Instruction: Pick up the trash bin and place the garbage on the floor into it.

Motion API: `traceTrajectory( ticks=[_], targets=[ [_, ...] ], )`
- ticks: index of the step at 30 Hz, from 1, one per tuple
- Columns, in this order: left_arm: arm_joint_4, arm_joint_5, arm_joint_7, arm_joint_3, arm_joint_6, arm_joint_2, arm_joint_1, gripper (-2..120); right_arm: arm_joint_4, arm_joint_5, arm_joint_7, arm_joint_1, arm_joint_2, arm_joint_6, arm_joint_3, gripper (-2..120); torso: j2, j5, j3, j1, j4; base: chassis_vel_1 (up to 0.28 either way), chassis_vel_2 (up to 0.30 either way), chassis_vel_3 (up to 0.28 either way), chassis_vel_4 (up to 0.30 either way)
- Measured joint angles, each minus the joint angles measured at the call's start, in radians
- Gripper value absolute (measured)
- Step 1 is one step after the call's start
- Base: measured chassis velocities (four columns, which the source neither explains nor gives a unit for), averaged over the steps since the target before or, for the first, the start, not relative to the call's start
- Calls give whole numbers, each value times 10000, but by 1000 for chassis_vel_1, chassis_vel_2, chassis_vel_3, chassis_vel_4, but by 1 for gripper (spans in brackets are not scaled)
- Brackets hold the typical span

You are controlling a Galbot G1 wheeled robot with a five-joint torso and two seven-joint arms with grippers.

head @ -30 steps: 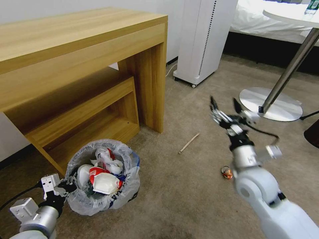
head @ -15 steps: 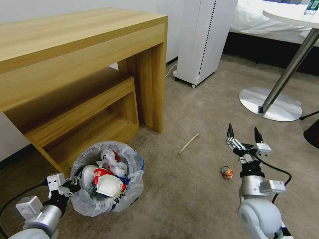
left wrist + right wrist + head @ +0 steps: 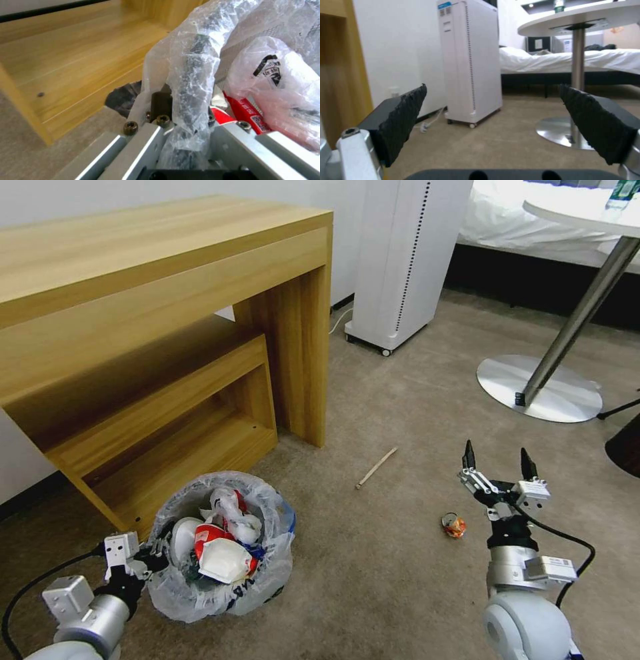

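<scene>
Your left gripper [image 3: 143, 559] is clenched on the near-left rim of the trash bin [image 3: 223, 545], which sits at the near left of the floor [image 3: 373, 567], in front of the wooden desk [image 3: 167, 313]. The left wrist view shows the jaws pinching the rim through the plastic bag [image 3: 193, 82]. The bin is already heaped with white paper and red wrappers. Your right gripper [image 3: 499, 465] hangs at the near right with its jaws spread wide and nothing between them.

Two pieces lie loose: the crushed can [image 3: 454, 525], just left of the right gripper, and the wooden stick [image 3: 377, 467], farther off toward the desk leg.

The risks, as you can judge them: a one-sided hold on a full bin may tilt it and spill the heap, or the slick bag may slip off the rim. The thin, flat stick could be hard to pinch off the carpet.
</scene>
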Motion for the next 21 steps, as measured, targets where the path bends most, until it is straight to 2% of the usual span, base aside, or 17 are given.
traceTrajectory(
  ticks=[9,21],
  targets=[
    [-93,1,1,-13,0,6,122,1,59,83,258,-142,122,86,-157,100,0,1,0,0,-2,-41,-52,-61,-49],
    [-201,1,26,-49,-81,3,301,1,-68,-281,16,-284,256,583,-92,100,0,0,0,0,-1,0,0,0,0]
  ],
)
